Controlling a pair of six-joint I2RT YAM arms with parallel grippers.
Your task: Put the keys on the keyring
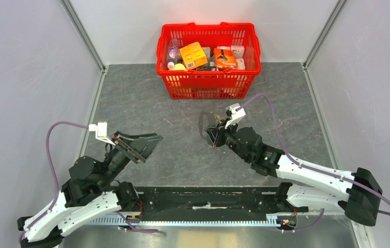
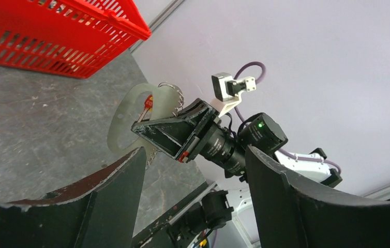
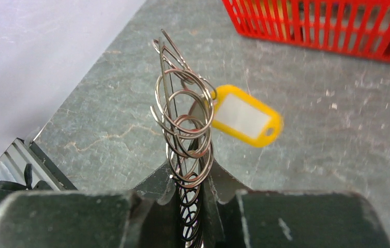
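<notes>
My right gripper [image 3: 190, 178] is shut on the keyring [image 3: 182, 119], a flat grey loop with thin metal rings along its edge, standing up from between its jaws. One of the keys, with a yellow tag [image 3: 244, 116], hangs from a ring just above the table. From above, the right gripper [image 1: 212, 138] sits mid-table with the keyring's grey-beige loop [image 1: 203, 125] in its jaws. My left gripper [image 1: 149, 147] is open and holds nothing, a short way left of the right one. In the left wrist view the left gripper [image 2: 195, 155] faces the right gripper [image 2: 175, 132], the loop [image 2: 123, 121] and its rings [image 2: 169, 88].
A red basket [image 1: 208, 85] full of small packaged goods stands at the back centre of the grey table [image 1: 146, 98]. Grey walls close in the left, right and far sides. A black rail [image 1: 208, 199] runs between the arm bases at the near edge.
</notes>
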